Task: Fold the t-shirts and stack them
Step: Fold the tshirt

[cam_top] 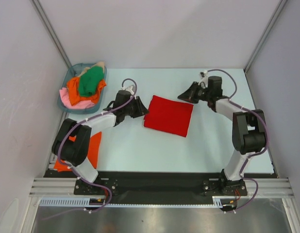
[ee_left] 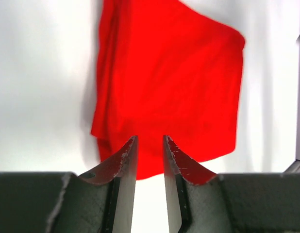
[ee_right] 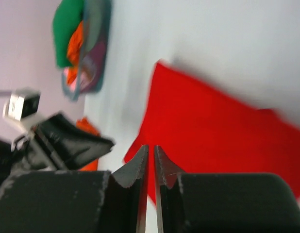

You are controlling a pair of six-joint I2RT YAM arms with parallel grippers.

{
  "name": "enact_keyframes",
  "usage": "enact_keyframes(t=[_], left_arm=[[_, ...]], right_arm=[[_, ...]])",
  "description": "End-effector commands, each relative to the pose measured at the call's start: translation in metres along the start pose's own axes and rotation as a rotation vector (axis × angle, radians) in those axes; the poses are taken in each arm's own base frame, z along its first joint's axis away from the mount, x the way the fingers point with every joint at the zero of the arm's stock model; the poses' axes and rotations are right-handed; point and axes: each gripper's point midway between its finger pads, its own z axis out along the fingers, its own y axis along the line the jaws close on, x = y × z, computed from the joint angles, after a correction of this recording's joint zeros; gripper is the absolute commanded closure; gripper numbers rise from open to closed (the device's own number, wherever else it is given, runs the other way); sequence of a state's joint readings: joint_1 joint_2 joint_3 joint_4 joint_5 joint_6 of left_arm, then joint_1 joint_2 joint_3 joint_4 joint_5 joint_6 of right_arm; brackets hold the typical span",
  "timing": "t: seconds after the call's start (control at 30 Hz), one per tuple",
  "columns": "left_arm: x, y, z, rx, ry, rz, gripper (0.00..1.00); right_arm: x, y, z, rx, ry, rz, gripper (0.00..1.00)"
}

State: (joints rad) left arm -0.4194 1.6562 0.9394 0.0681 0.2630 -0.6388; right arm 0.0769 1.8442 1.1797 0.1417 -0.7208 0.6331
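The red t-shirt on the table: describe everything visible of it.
The red t-shirt is bright red soft cloth, folded into a rough rectangle with no sleeves showing. It lies flat on the pale table, turned slightly askew. The left gripper sits at its left edge, jaws slightly apart and empty; contact cannot be told. Nothing else touches it.

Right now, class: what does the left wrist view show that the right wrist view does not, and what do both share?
Left wrist only: the parted fingers of the left gripper, seen from behind. Right wrist only: the basket holding a green t-shirt and an orange t-shirt, plus the nearly closed right gripper. Both: the folded red t-shirt on the table.
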Motion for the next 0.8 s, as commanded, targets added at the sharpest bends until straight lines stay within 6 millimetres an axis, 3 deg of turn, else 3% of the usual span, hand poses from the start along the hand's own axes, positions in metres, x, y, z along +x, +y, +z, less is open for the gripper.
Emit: enact_keyframes(t=[0.0, 0.03, 0.07, 0.13, 0.2, 0.33, 0.4, 0.5, 0.57, 0.67, 0.73, 0.77], left_arm=[[-0.01, -0.031, 0.004, 0.098, -0.02, 0.019, 0.68], [-0.002, -0.037, 0.008, 0.123, 0.001, 0.019, 0.68], [0.003, -0.045, 0.012, 0.177, 0.023, 0.001, 0.68], [0.023, -0.036, 0.03, 0.208, 0.073, -0.039, 0.7], [0.037, -0.018, 0.04, 0.163, 0.102, -0.049, 0.73], [0.054, 0.019, 0.034, 0.025, 0.116, 0.014, 0.73], [0.055, 0.029, 0.029, -0.028, 0.109, 0.028, 0.73], [0.046, 0.033, 0.012, -0.08, 0.078, 0.069, 0.72], [0.032, 0.02, -0.001, -0.065, 0.041, 0.102, 0.71], [0.021, -0.007, -0.006, -0.005, 0.027, 0.112, 0.71], [0.021, -0.031, -0.003, 0.076, 0.025, 0.098, 0.7], [0.028, -0.032, 0.005, 0.086, 0.042, 0.085, 0.7]], right_arm=[[0.061, 0.019, 0.012, -0.056, 0.118, 0.009, 0.86], [0.093, 0.023, 0.014, -0.101, 0.19, 0.037, 0.86], [0.105, 0.028, 0.018, -0.135, 0.21, 0.051, 0.86], [0.134, 0.029, 0.028, -0.187, 0.276, 0.101, 0.88], [0.144, 0.03, 0.031, -0.234, 0.284, 0.134, 0.89], [0.163, -0.001, 0.02, -0.207, 0.299, 0.173, 0.9], [0.163, -0.02, 0.007, -0.166, 0.289, 0.21, 0.91], [0.149, -0.026, -0.011, -0.143, 0.244, 0.204, 0.91], [0.143, -0.017, -0.02, -0.133, 0.243, 0.163, 0.91], [0.137, 0.005, -0.019, -0.139, 0.247, 0.106, 0.91], [0.145, 0.024, -0.007, -0.164, 0.267, 0.074, 0.91], [0.151, 0.028, 0.001, -0.173, 0.28, 0.083, 0.91]])
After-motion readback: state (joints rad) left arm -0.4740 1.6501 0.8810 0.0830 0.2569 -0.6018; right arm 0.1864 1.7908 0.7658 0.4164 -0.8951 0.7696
